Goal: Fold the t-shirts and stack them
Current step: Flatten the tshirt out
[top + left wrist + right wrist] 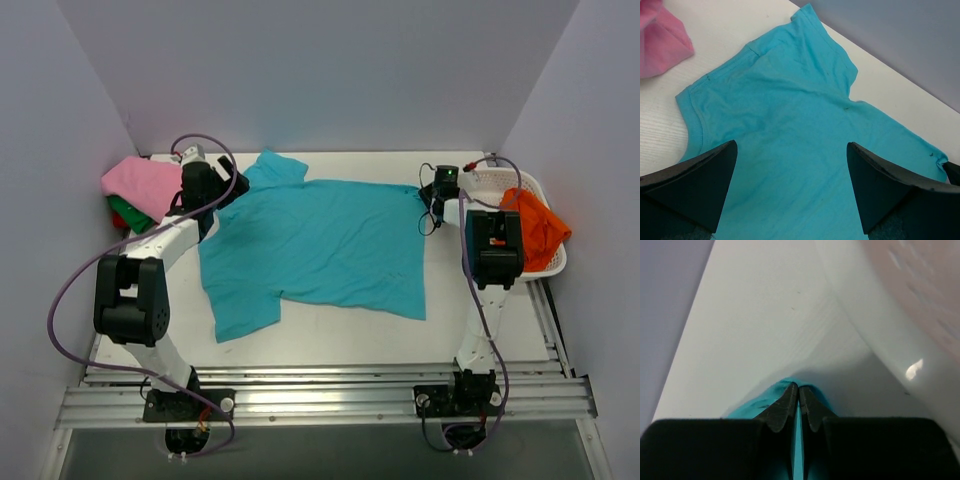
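Note:
A teal t-shirt (310,250) lies spread flat on the white table, neck end to the left, hem to the right. My left gripper (222,185) hovers open over its far left shoulder; in the left wrist view the shirt (790,115) fills the space between the wide-apart fingers (695,175). My right gripper (430,200) is shut on the shirt's far right hem corner, and the right wrist view shows teal cloth (765,402) pinched between the closed fingertips (799,395). A pink shirt (140,183) tops green and red ones at the far left. An orange shirt (538,228) sits in the basket.
A white lattice basket (500,182) stands at the right edge, close beside my right gripper; its wall shows in the right wrist view (890,315). The folded pile of shirts sits at the far left corner. Grey walls enclose the table on three sides.

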